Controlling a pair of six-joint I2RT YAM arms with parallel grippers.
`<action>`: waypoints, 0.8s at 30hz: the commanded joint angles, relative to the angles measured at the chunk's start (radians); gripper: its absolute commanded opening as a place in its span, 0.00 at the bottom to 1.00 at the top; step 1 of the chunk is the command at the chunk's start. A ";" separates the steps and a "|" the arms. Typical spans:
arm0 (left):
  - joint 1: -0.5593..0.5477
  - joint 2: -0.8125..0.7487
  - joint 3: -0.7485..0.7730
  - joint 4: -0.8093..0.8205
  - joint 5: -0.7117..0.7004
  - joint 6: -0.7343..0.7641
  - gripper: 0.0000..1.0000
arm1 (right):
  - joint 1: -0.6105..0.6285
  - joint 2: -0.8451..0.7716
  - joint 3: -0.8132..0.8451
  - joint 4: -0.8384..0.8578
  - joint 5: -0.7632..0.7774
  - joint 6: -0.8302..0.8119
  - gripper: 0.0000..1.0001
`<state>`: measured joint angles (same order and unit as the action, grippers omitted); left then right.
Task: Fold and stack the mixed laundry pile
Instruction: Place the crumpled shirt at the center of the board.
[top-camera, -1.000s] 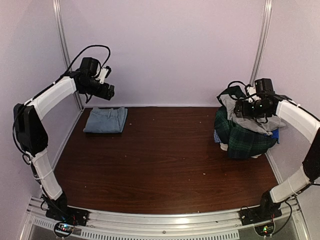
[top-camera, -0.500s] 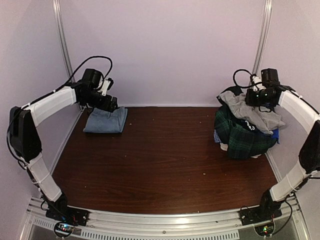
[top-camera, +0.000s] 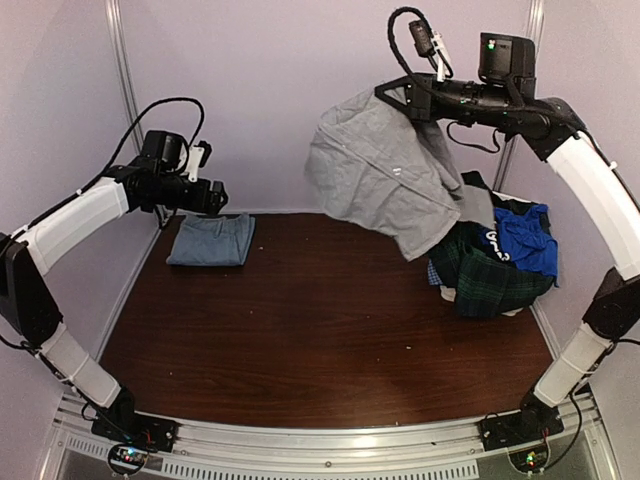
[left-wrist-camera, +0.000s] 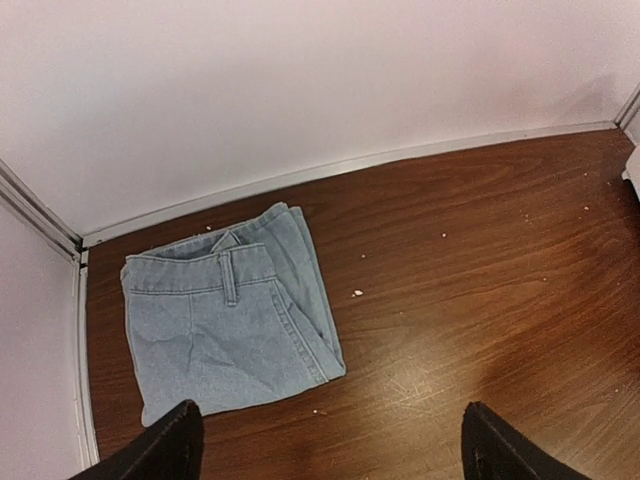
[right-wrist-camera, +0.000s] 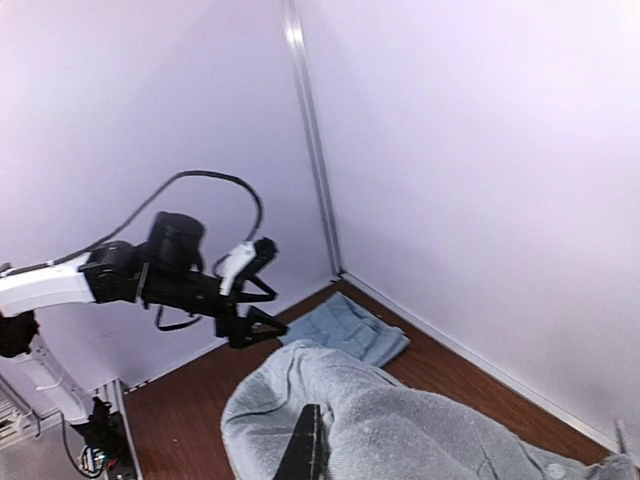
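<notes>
Pick-one-out step, I reckon: right gripper (top-camera: 384, 92) is clamped on a grey garment (top-camera: 385, 170) hanging high, its tail trailing to the mixed laundry pile (top-camera: 495, 268) at far right, left gripper (top-camera: 218, 196) hovers jaws-spread above the folded jeans (top-camera: 211, 240) far left, so next it needs spreading flat on the table (top-camera: 320, 330).

you have a plain grey garment (top-camera: 390, 175), the mixed laundry pile (top-camera: 485, 285) in dark green-navy plaid with bright blue and some white, pale blue folded denim (left-wrist-camera: 225, 320), a reddish-brown wood-grain table (top-camera: 320, 340), and pale lilac walls (top-camera: 280, 90).
</notes>
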<state>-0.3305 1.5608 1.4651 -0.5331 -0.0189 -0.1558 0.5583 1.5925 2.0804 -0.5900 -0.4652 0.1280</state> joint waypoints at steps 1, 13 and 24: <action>0.014 -0.072 -0.017 0.051 -0.022 -0.050 0.93 | 0.116 0.069 0.111 0.010 -0.093 -0.003 0.00; 0.041 -0.204 -0.215 0.016 0.102 -0.057 0.98 | -0.021 -0.039 -0.631 0.178 0.051 0.060 0.91; -0.058 -0.270 -0.570 0.035 0.222 -0.193 0.93 | 0.176 -0.010 -0.855 0.197 -0.069 -0.011 0.84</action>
<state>-0.3489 1.3144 0.9909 -0.5232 0.1276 -0.2588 0.6243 1.5597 1.2522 -0.4183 -0.4995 0.1738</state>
